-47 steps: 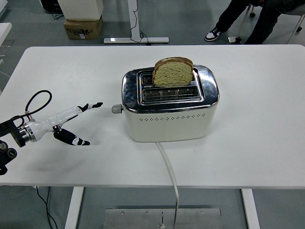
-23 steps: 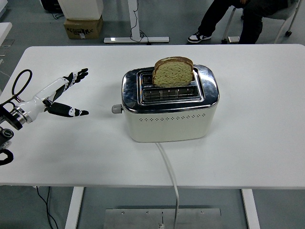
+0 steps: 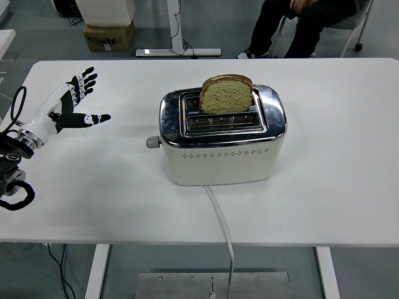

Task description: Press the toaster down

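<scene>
A cream and chrome toaster (image 3: 221,140) stands in the middle of the white table (image 3: 336,156). A slice of bread (image 3: 227,94) sticks up out of its far slot. The near slot is empty. Its lever knob (image 3: 151,142) juts out of the left end, in the raised position. My left hand (image 3: 73,104) is white with black fingertips. It is open, fingers spread, raised above the table's left side, well to the left of the knob and apart from it. The right arm does not show.
The toaster's white cord (image 3: 219,224) runs from its front over the table's near edge. A seated person's legs (image 3: 280,28) show beyond the far edge. A cardboard box (image 3: 109,36) and a desk leg (image 3: 176,28) stand on the floor behind.
My left hand has risen and drawn back to the left and farther from me, away from the lever knob, with its fingers spreading. The toaster and bread have not moved. The person's legs shifted left.
</scene>
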You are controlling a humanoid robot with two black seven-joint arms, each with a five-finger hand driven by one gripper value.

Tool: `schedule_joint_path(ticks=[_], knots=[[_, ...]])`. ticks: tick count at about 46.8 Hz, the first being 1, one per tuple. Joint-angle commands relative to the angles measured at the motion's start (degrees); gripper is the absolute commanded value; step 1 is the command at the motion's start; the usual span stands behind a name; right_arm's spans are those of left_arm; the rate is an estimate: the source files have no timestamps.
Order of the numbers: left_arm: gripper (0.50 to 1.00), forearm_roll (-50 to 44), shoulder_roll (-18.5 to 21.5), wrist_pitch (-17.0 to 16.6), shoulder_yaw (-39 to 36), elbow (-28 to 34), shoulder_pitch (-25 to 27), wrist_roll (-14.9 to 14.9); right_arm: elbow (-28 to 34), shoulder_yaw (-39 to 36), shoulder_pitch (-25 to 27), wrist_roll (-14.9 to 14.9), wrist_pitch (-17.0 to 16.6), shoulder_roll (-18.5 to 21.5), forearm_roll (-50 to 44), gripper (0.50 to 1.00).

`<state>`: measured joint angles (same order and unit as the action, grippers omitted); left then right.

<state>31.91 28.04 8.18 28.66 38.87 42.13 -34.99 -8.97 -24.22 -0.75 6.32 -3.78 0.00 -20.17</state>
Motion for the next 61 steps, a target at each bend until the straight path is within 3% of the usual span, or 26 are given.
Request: schedule_joint_path(ticks=[1,16,31,40,58,61], knots=[[1.0,-6.86,-1.5,-0.01,-0.01,-1.16,0.5,-0.01,0.0,0.05,-0.04,0.01,0.0,0.0,0.04,1.0],[1.0,-18.37,-4.57,-0.18,0.52,-2.75,1.64,-0.01,0.0,0.06,0.05,0.01,0.0,0.0,0.04,1.0],[1.0,-31.38,-9.57,0.86,0.96,-9.41,3.22,-0.01,0.0,0.06,0.05,0.01,0.0,0.0,-0.05,1.0],[1.0,-32.97,-12.92,3.24,1.04,-14.52,3.93,0.98,0.0,-0.03,0.05,0.01,0.0,0.0,-0.13,1.0],[1.0,-33.23,-12.93,5.44,1.04,-17.42,6.56,1.24,-0.26,-0.03,-0.04,0.01,-0.09,0.0,-0.13,1.0],[1.0,-33.23,-12.84,5.44,1.04,-17.51,6.65,3.09,-0.35,-0.03,-0.04,0.1,-0.09,0.0,-0.13,1.0]])
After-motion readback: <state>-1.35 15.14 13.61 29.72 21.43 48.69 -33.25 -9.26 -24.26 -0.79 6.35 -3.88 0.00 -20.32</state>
